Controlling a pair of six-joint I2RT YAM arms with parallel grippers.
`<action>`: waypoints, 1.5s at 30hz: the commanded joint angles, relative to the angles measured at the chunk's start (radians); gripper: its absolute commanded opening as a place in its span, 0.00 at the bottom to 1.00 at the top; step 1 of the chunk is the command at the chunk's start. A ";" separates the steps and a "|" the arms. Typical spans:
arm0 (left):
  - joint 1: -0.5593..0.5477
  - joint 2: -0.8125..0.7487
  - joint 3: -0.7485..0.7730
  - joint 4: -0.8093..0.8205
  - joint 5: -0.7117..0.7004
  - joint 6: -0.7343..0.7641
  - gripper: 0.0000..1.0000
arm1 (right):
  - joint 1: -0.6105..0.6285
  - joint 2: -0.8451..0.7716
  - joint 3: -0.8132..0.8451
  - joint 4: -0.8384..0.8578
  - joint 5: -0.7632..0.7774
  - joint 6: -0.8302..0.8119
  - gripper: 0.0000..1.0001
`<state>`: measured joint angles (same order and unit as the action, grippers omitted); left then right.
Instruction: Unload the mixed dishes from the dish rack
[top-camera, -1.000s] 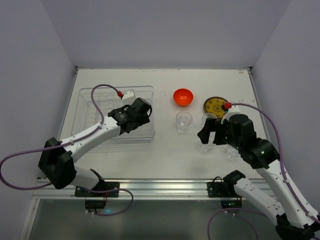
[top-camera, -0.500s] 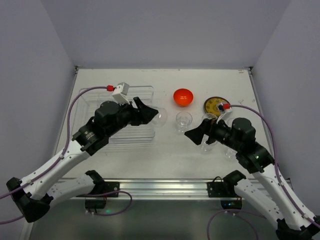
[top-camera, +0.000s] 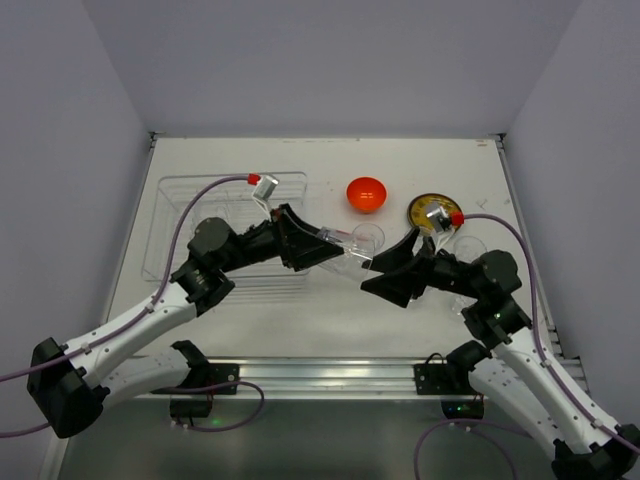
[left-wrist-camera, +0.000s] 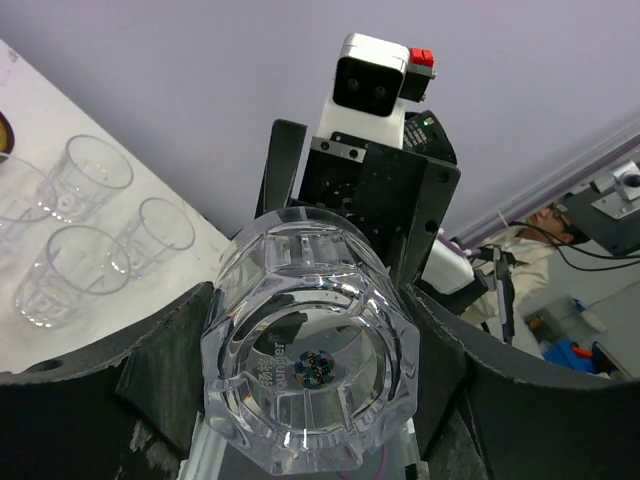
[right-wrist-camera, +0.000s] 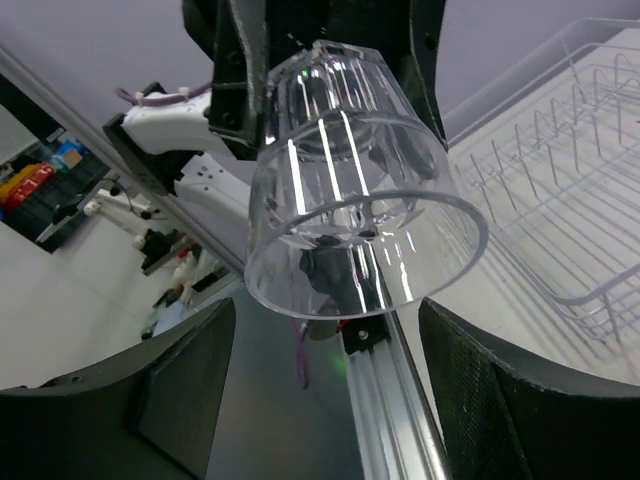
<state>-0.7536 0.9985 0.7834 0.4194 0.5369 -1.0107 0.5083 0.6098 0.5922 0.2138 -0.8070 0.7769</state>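
Note:
My left gripper (top-camera: 322, 248) is shut on a clear drinking glass (top-camera: 342, 252), held on its side in the air over the middle of the table. In the left wrist view the glass's thick base (left-wrist-camera: 310, 370) fills the space between my fingers. The rim points at my right gripper (top-camera: 378, 272), which is open. In the right wrist view the glass (right-wrist-camera: 350, 180) hangs just ahead of the right gripper (right-wrist-camera: 345, 400), with a gap to each finger. The clear dish rack (top-camera: 180, 200) lies at the left.
An orange bowl (top-camera: 367, 194) and a yellow patterned plate (top-camera: 425, 212) sit at the back centre-right. Another glass (top-camera: 368, 234) stands behind the held one. Several glasses (left-wrist-camera: 60, 275) stand near the right arm. The rack's wire ribs (right-wrist-camera: 580, 200) lie behind the held glass.
My left arm has lifted the glass off the rack and carried it right to mid-table. The right arm has turned to meet it, and its jaws have narrowed a little.

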 joint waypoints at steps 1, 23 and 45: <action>-0.007 -0.009 -0.036 0.194 0.046 -0.086 0.00 | -0.002 -0.005 -0.028 0.234 -0.037 0.108 0.75; -0.053 0.014 -0.128 0.265 -0.118 -0.082 0.00 | 0.090 0.065 -0.011 0.286 0.169 0.217 0.00; -0.052 -0.242 0.315 -1.131 -1.388 0.489 1.00 | 0.381 0.486 0.764 -1.362 1.050 -0.170 0.00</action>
<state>-0.8055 0.7696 1.0595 -0.5373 -0.6315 -0.6407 0.7795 0.9592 1.2736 -0.8589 0.0002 0.6067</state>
